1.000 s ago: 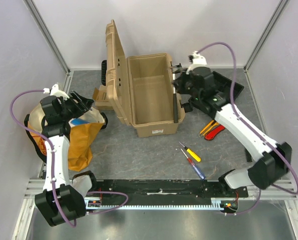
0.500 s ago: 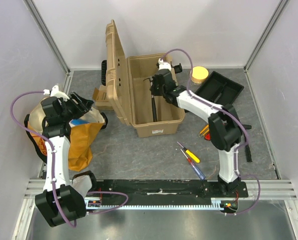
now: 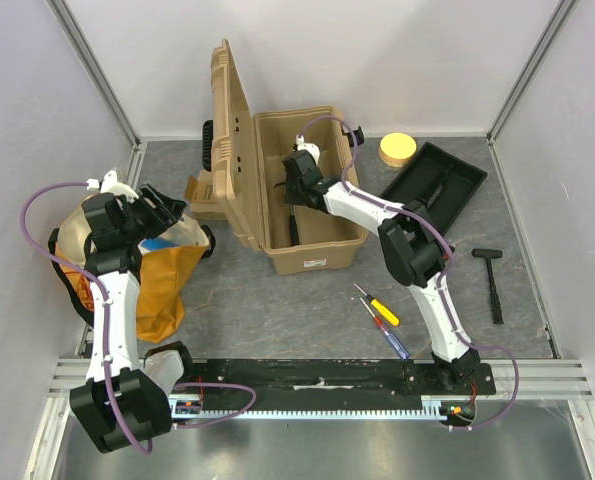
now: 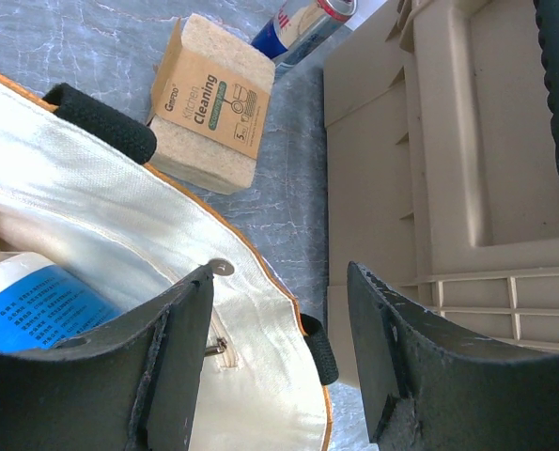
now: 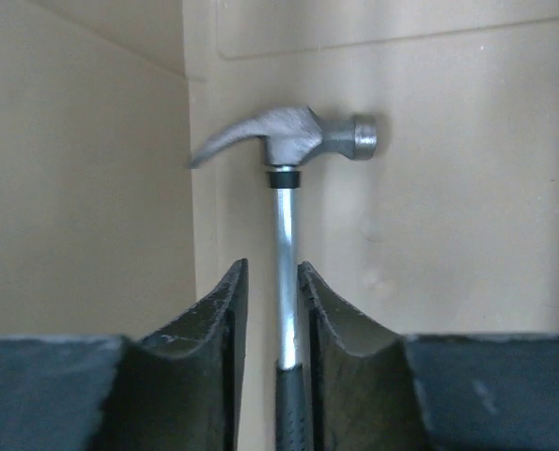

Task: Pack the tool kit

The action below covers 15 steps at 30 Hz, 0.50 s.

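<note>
Well to the left of the toolbox (image 3: 312, 258), the left gripper (image 4: 281, 282) hangs over the mouth of the cloth bag (image 3: 165, 275). Its claw is spread wide with nothing between the fingers. A blue-labelled bottle (image 4: 35, 293) lies inside the bag. Between the bag and the toolbox, a cleaning-sponge pack (image 4: 209, 103) lies flat on the table (image 3: 277, 310), just beside the box's left wall.

The toolbox stands open, and its lid (image 3: 232, 150) is upright along its left side. The right gripper (image 5: 271, 271) reaches down inside the toolbox. Its claw is only narrowly parted around the shaft of a hammer (image 5: 288, 136), with a sliver of gap showing on one side, so it is not pinching. The hammer's head lies against the toolbox's inner wall.

In front of the toolbox and to its right, a yellow-handled screwdriver (image 3: 385, 311) and a red-and-blue-handled screwdriver (image 3: 389, 332) lie side by side on the table. Right of the toolbox's far corner sits a yellow roll (image 3: 398, 149). Beside it is the black tray (image 3: 432, 192), set at an angle. Furthest right of the toolbox, a second hammer (image 3: 493, 290) lies alone.
</note>
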Each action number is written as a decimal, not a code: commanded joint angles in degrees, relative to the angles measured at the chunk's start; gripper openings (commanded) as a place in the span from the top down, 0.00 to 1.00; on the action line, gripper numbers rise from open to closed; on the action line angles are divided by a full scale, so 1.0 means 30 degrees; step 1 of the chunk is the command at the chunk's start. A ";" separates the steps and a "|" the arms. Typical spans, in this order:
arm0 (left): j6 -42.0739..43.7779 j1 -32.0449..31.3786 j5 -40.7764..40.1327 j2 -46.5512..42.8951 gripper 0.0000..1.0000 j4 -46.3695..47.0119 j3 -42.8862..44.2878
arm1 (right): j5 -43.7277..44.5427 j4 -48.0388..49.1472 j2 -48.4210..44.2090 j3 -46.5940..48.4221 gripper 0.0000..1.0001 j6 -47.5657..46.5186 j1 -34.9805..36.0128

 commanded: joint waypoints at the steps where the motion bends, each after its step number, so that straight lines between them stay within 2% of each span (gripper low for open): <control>1: 0.0104 -0.0038 -0.0464 -0.0204 0.36 0.0269 0.0111 | 0.0942 -0.1625 0.0243 0.2927 0.63 0.0529 -0.0054; 4: 0.0134 -0.0038 -0.0582 -0.0321 0.35 0.0239 0.0111 | 0.0999 -0.1833 -0.0370 0.3310 0.54 0.0296 -0.0083; 9: 0.0105 -0.0038 -0.0524 -0.0497 0.36 0.0238 0.0199 | 0.2023 -0.2885 -0.2506 0.3428 0.53 -0.0348 -0.0112; 15: 0.0075 -0.0038 -0.0348 -0.0527 0.36 0.0210 0.0140 | 0.5125 -0.4585 -0.6955 0.2495 0.52 -0.1521 -0.0754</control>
